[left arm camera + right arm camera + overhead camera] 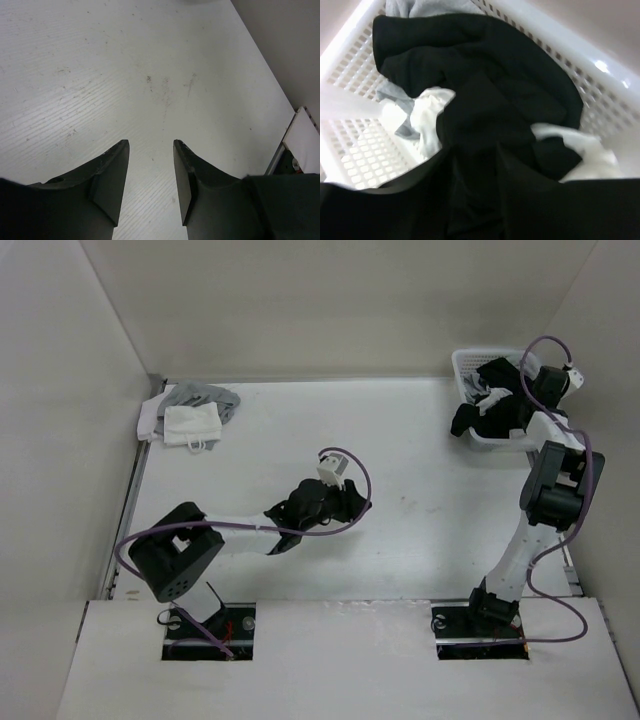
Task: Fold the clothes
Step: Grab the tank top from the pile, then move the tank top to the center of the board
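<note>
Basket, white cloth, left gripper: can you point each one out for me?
basket (360, 150), right wrist view, on its latticed side wall.
white cloth (192, 425), top view, on the middle of the cloth.
left gripper (150, 143), left wrist view, midway between its two open fingertips.

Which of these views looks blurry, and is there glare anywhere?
Right wrist view: soft focus throughout, black fabric nearly featureless, a glare spot on the rim of the white basket. Left wrist view: table texture crisp. Top view: even light, faint shadows.
</note>
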{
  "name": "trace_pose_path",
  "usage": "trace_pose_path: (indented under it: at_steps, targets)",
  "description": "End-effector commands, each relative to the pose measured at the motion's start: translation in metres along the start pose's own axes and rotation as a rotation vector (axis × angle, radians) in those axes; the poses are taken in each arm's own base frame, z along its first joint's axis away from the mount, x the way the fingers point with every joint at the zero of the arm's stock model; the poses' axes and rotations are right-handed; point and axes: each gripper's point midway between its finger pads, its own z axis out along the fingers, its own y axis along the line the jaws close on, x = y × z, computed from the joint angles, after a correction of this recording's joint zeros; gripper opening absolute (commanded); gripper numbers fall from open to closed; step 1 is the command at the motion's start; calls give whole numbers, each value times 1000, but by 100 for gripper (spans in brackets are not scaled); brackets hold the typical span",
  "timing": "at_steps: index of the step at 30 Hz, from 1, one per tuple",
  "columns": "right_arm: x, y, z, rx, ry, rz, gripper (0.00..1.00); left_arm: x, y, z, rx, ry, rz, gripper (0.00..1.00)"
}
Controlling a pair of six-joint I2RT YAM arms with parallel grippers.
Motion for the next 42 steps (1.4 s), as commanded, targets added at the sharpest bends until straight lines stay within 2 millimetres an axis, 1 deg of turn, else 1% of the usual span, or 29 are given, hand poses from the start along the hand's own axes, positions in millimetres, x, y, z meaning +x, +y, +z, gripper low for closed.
trace_pose_path:
  at_steps: [1,3,5,6,7,10,11,13,14,15,17,18,20,22,23,24,25,26,28,29,30,31,33,34,35,36,37,39,42]
  targets:
    - [-6,15,16,-70,31,-11,40,-15,-9,3,39,-56,-1,39]
    - [-3,16,19,-76,35,-10,32,-14,-8,4,40,-52,-3,39]
    - [-8,21,18,-93,21,3,8,-13,-7,5,39,-47,-4,39]
    - [-15,24,13,-107,-4,15,3,-13,-7,6,39,-47,-4,39]
    - [-20,26,11,-114,-19,18,1,-12,-7,6,39,-45,-4,39]
    - [-70,45,-35,-197,-192,93,0,-13,-8,6,41,-47,-4,39]
    - [-88,53,-58,-230,-260,129,0,-13,-8,6,42,-49,-4,39]
    - [-132,75,-128,-346,-418,219,0,-15,-8,7,41,-55,-6,39]
    - [-136,78,-136,-363,-433,228,0,-15,-8,7,41,-56,-6,39]
    - [-151,91,-173,-430,-488,255,0,-15,-7,6,40,-59,-6,39]
    - [-167,110,-224,-527,-548,279,0,-18,-7,5,37,-66,-7,39]
    - [-171,116,-241,-558,-564,284,0,-19,-6,5,37,-71,-7,39]
    - [-182,160,-335,-774,-603,281,0,-28,2,1,13,-100,-22,39]
    - [-187,186,-394,-920,-617,264,0,-39,9,-3,-12,-132,-39,39]
    - [-187,195,-416,-975,-618,259,0,-45,16,-7,-32,-152,-54,39]
    - [-183,208,-456,-1078,-614,240,1,-58,29,-15,-70,-192,-80,39]
    - [-176,215,-478,-1131,-599,231,1,-67,37,-22,-97,-222,-100,39]
    - [-171,218,-488,-1156,-586,226,1,-74,44,-27,-118,-243,-117,39]
    - [-142,225,-522,-1266,-515,219,2,-97,71,-51,-196,-326,-180,39]
    - [-124,226,-533,-1309,-470,214,2,-106,82,-63,-231,-364,-206,39]
    - [-95,224,-538,-1342,-401,222,4,-115,95,-76,-267,-405,-240,40]
    - [-52,225,-531,-1353,-296,229,6,-124,105,-90,-297,-443,-274,40]
    - [5,227,-510,-1324,-161,225,11,-130,112,-101,-317,-469,-290,40]
    - [52,232,-489,-1279,-64,182,17,-133,116,-110,-335,-484,-296,42]
    - [74,232,-477,-1252,-24,156,19,-135,116,-114,-342,-487,-291,44]
    - [122,227,-455,-1185,79,99,30,-135,118,-118,-355,-485,-287,45]
    - [148,218,-442,-1135,134,76,39,-132,121,-121,-369,-480,-288,46]
    - [176,194,-422,-1058,167,53,52,-125,125,-125,-395,-461,-291,46]
    - [190,165,-409,-985,166,30,50,-103,122,-122,-399,-396,-288,46]
